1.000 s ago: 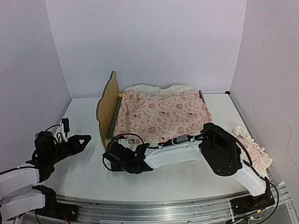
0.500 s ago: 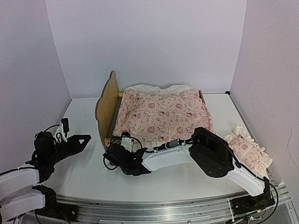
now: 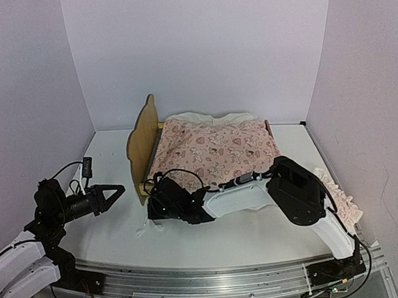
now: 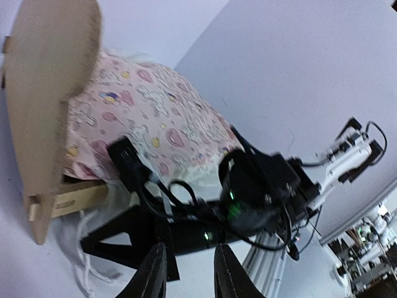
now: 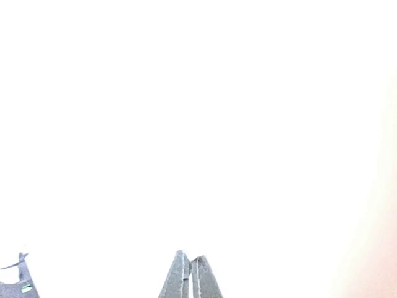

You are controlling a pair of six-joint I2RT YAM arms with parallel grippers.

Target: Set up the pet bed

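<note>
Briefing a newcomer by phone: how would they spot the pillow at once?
Find the central wooden pet bed. Right of it, by the right wall, the pillow lies on the table, partly behind the right arm. Unlike the bed's quilt, it is small with a ruffled edge.

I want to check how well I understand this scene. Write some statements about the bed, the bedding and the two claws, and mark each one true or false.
1. The pink quilt lies on the pet bed. True.
2. The left claw grips the pet bed. False: it is open, holds nothing and is to the left of the bed, apart from it.
3. The right claw is shut. True.
4. The ruffled pillow lies on the quilt. False: it lies on the table at the right, partly hidden by the right arm.
</note>
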